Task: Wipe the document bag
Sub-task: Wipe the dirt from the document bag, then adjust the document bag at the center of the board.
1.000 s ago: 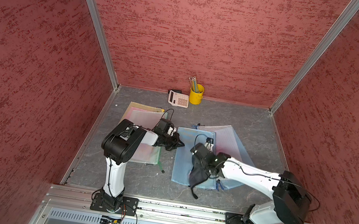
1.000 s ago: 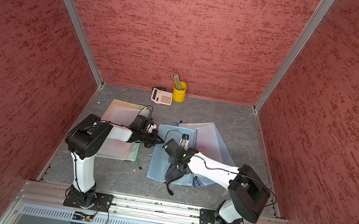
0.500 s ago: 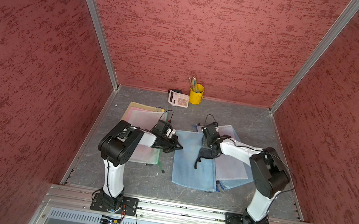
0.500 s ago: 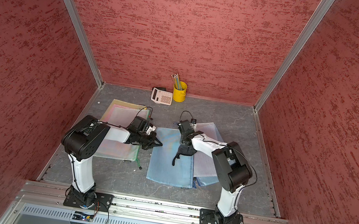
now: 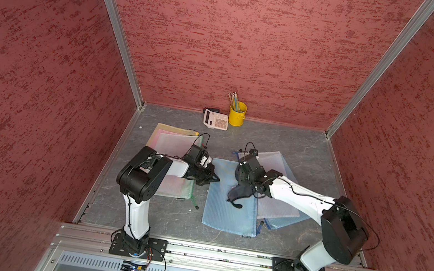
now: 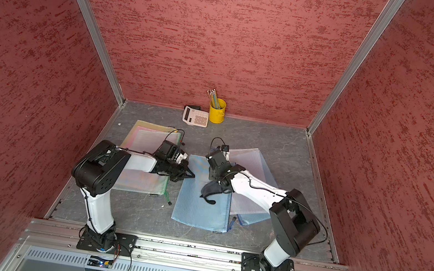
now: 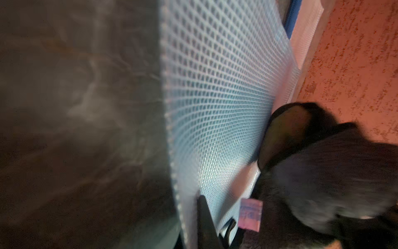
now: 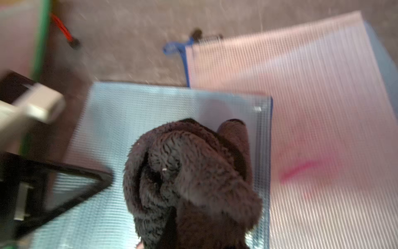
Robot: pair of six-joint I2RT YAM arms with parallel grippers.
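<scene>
blue mesh document bag (image 5: 230, 214) lying flat on the grey surface (image 5: 157, 214), its right side lapping over a pile of clear bags (image 5: 283, 210). judged light, thin and floppy, with a slick plastic skin, so it is likely to slide or buckle under a wipe and is best pinned at an edge or corner rather than lifted. left claw (image 5: 214, 177), pressed together, rests its tips on the bag's left edge near the far corner; whether it pinches or only pins that edge cannot be told. right claw (image 5: 246, 185), closed on a dark fluffy cloth (image 5: 236, 194), stands over the bag's far half with the cloth touching the mesh. the near half lies bare, toward the robot's base.
</scene>
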